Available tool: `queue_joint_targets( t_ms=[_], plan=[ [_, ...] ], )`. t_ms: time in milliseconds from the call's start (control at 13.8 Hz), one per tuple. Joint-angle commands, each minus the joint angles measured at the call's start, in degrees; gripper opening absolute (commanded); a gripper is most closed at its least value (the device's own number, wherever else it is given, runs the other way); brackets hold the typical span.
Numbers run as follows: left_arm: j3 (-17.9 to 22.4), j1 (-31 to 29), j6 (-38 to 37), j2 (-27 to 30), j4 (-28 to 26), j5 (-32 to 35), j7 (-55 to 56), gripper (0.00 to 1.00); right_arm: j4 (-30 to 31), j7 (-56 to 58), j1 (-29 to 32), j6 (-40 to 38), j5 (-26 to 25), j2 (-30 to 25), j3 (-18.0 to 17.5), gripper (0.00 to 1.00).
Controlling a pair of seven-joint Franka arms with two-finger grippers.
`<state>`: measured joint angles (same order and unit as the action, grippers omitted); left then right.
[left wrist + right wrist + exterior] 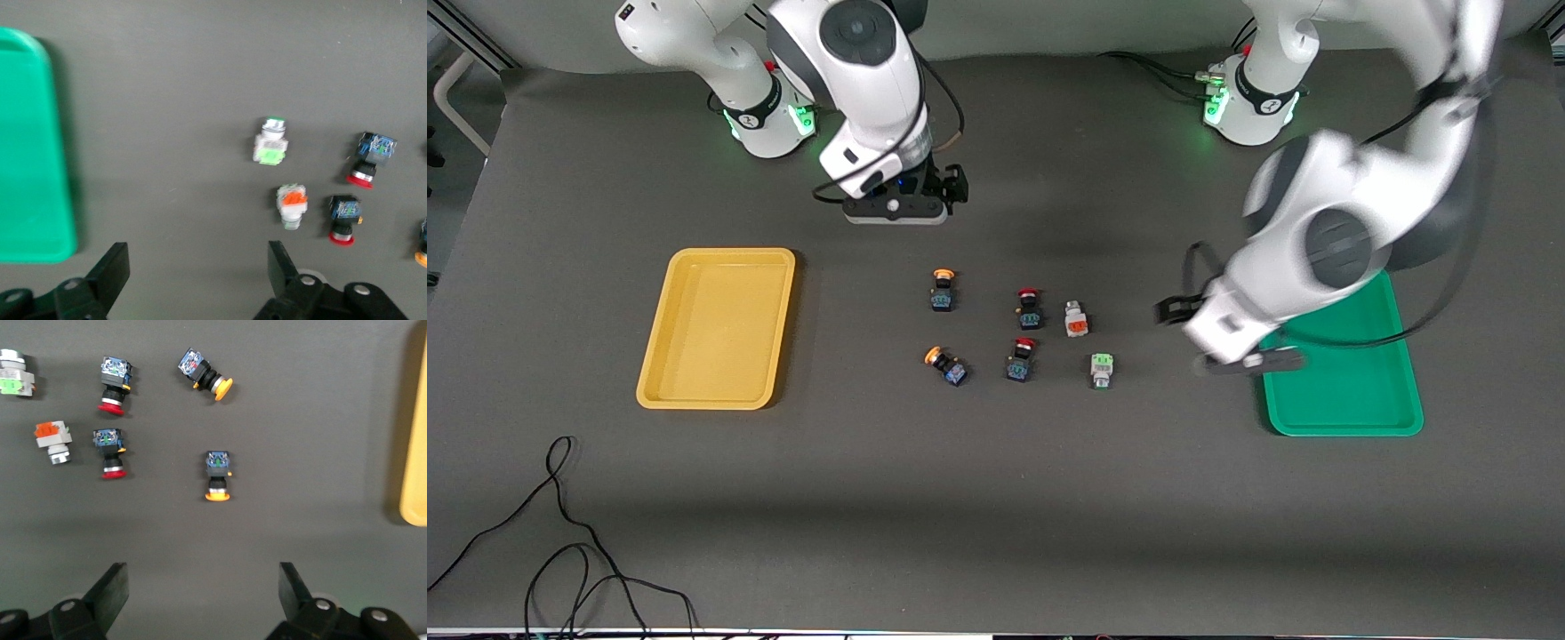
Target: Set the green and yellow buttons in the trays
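Observation:
Six small buttons lie in two rows mid-table. Two have yellow caps (943,289) (945,364), and both show in the right wrist view (217,475) (205,373). A whitish green-faced button (1101,369) (270,141) and a whitish orange-faced button (1076,318) (292,203) lie toward the green tray (1343,391) (27,167). The yellow tray (716,329) (415,453) holds nothing. My left gripper (1249,362) (198,257) is open over bare mat between the green tray's edge and the green-faced button. My right gripper (895,211) (203,580) hangs open over bare mat beside the yellow-capped buttons.
Two red-capped buttons (1030,307) (1021,358) sit between the yellow-capped and whitish ones. A loose black cable (560,533) trails on the mat near the front camera at the right arm's end. The green tray holds nothing.

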<state>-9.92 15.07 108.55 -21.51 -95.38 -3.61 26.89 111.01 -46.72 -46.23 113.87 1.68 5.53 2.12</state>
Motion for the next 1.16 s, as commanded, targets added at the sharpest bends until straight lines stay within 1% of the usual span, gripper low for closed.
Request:
queue_joint_targets(
  t_ms=[0,218,436,582,727,873,945,1018,1091],
  plan=[
    [0.78,1.88,6.38,-6.15,1.25,-0.34,2.28,0.93,8.24,0.31,-0.79,12.47,-0.18,2.27,1.31,1.0],
    [0.78,4.95,13.24,-11.51,1.25,-0.08,6.83,0.93,9.31,0.14,-0.62,21.98,-2.29,10.09,1.49,1.0],
    [1.04,8.29,19.4,-15.83,1.07,0.53,11.49,0.93,9.31,-0.21,-0.62,29.2,-2.38,16.25,1.49,1.0],
    [1.04,8.83,22.74,-18.11,0.55,1.41,12.65,0.93,9.31,-0.21,-0.62,33.41,-2.38,20.2,1.49,1.0],
    [1.21,8.66,26.78,-19.27,-1.9,3.86,12.57,0.93,9.31,-0.21,-0.79,37.11,-2.39,23.2,2.53,1.0],
    [1.48,8.39,28.73,-19.35,-4.02,4.67,12.31,0.93,9.31,-0.21,-0.97,37.83,-2.39,24.0,2.63,1.0],
    [1.48,8.22,28.73,-19.35,-4.11,4.67,11.96,0.93,9.31,-0.21,-0.97,37.83,-2.39,24.0,2.63,0.95],
    [1.57,8.3,28.82,-19.35,-4.12,4.67,11.95,0.93,9.23,-0.21,-0.97,37.74,-2.39,24.0,2.63,0.72],
    [1.57,8.48,28.99,-19.44,-4.12,4.67,12.04,0.87,9.14,0.05,-0.97,37.57,-2.39,23.92,2.63,0.52]
  ],
)
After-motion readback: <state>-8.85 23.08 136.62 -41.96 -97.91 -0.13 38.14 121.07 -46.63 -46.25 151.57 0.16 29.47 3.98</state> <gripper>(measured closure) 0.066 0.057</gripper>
